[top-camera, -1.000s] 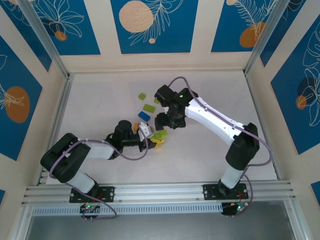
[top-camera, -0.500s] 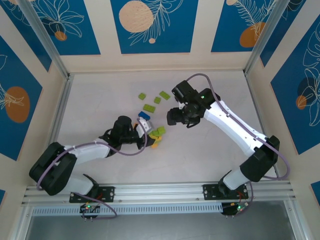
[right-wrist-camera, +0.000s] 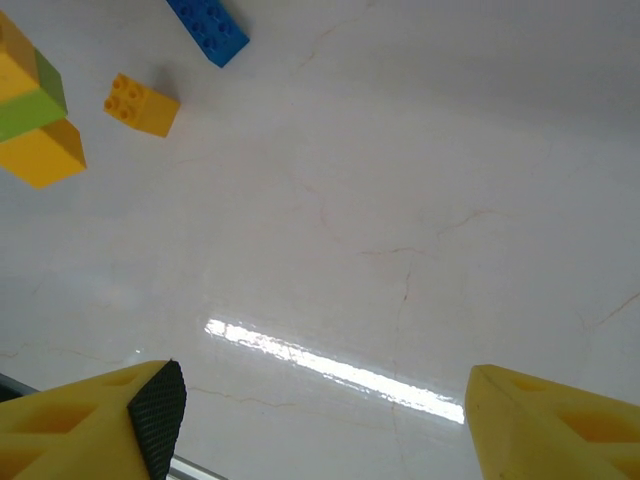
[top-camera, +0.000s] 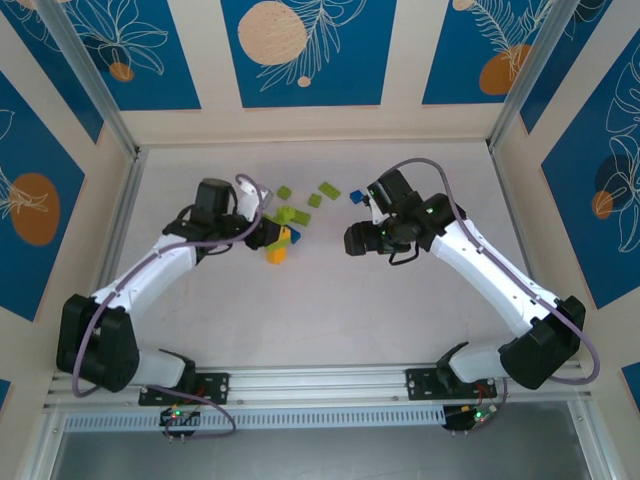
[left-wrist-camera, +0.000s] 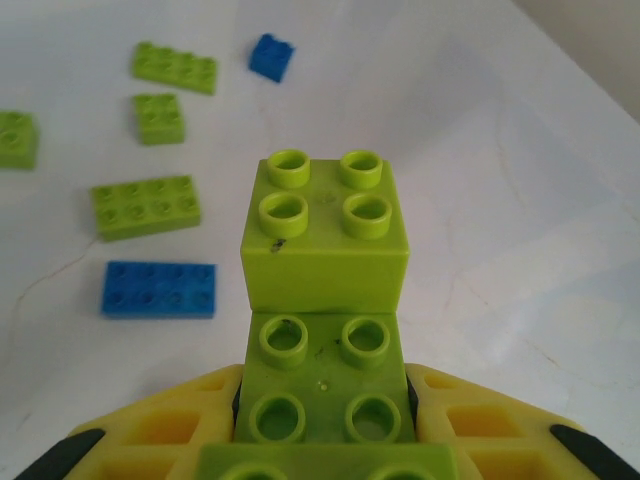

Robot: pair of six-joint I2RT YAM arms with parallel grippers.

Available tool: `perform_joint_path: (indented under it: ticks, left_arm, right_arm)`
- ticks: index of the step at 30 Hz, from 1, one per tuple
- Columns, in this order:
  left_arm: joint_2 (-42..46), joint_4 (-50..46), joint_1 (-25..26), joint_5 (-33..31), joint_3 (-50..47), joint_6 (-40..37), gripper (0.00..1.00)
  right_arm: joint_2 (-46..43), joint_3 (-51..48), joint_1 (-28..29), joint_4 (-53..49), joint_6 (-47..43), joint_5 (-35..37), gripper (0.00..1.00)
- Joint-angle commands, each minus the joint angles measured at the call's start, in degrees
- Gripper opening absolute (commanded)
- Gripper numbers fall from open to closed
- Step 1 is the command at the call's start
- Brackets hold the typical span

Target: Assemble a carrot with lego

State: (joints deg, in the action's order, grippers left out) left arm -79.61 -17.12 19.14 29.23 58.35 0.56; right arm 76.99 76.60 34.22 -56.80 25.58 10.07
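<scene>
Just now the left gripper (top-camera: pixel 266 234), clamped on the lego stack (left-wrist-camera: pixel 325 240), swung toward the table's (top-camera: pixel 300 320) far edge; the right gripper (right-wrist-camera: pixel 318 420) withdrew, jaws apart and empty. Likely 1 join was done.

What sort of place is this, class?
Probably a robot lab test cell: left arm and right arm bolted to an aluminium rail, a white table walled by blue patterned panels, loose lego bricks.

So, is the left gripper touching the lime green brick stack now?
Touching. The left wrist view shows the lime green brick stack clamped between the yellow fingers of the left gripper.
</scene>
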Motion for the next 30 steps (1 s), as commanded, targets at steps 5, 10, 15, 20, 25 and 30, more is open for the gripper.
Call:
perform_joint_path:
  ticks: [5, 10, 15, 20, 25, 30]
  left_arm:
    - [-8.0, -21.9, -7.4, 1.1, 15.2, -1.8, 0.23]
    - [-18.5, -29.8, -11.9, -1.8, 25.2, -4.8, 0.22]
    - [-28.0, -34.7, -14.0, -4.2, 33.8, -7.4, 0.22]
    - [-34.2, -37.0, -15.1, -3.5, 40.6, -8.8, 0.20]
    - [-40.0, -39.9, -16.5, -1.9, 46.9, -10.2, 0.21]
    - [-44.8, -40.8, -17.9, 0.0, 50.8, -10.5, 0.22]
  right_arm:
    - [-2.1, -4.1, -1.7, 4.2, -3.1, -6.1, 0.75]
    - [-1.6, -6.7, -2.1, 7.3, -2.7, -9.8, 0.75]
    - [-0.7, -7.9, -2.1, 8.5, -2.6, -11.1, 0.74]
    - [-0.9, -9.4, -2.2, 9.4, -2.7, -11.6, 0.74]
    - [-0.7, -11.0, -2.8, 10.0, -2.8, -11.6, 0.74]
    - [-0.8, -11.6, -2.9, 10.2, -2.4, -11.7, 0.74]
